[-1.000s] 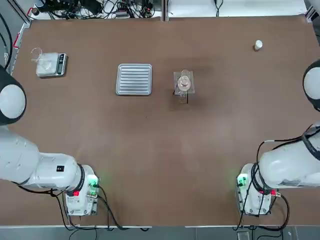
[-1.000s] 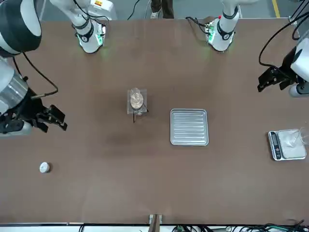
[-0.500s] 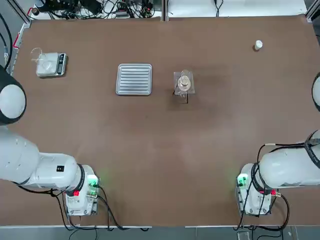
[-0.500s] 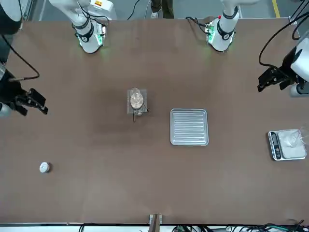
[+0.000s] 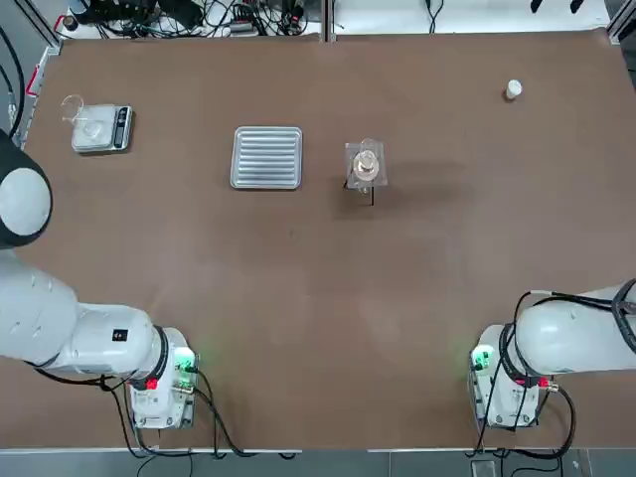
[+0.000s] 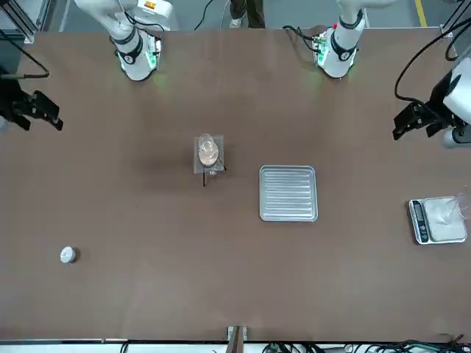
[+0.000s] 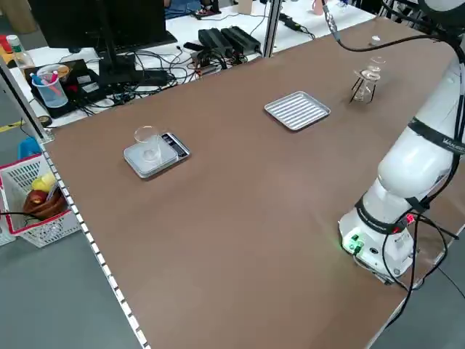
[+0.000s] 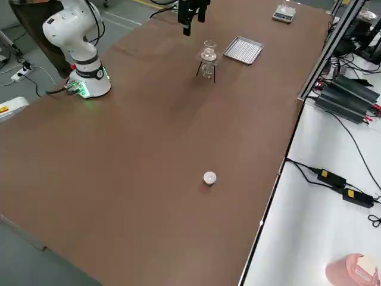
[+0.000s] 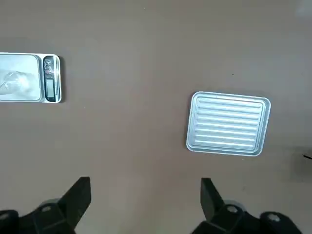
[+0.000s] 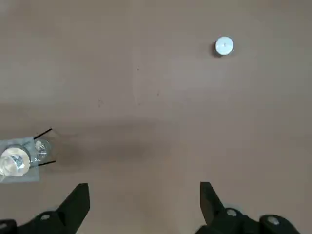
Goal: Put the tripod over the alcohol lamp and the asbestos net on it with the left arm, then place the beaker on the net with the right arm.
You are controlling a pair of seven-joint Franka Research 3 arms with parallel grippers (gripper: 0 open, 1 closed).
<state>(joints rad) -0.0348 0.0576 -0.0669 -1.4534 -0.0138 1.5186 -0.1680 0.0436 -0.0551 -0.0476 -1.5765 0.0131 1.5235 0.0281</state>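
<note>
The right gripper [image 10: 145,184] has shifted farther right, wide open, empty; the left [image 9: 145,178] waits left, also spread and empty. Far, just right of centre, the beaker [image 8: 209,46] seemingly sits on the net [image 8: 208,56], tripod [image 8: 215,74] around lamp [image 8: 208,71]. Placing looks finished; only withdrawal remains.

No readable text; no legible labels, numbers, signs

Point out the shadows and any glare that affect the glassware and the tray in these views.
Top view: a soft, broad shadow spreads beside the tripod. Front view: the beaker shows pale highlights. Left wrist view: bright bands shine along the tray's ribs, with a dark shadow along its edge. Right wrist view: a small dark shadow sits beside the white cap.
</note>
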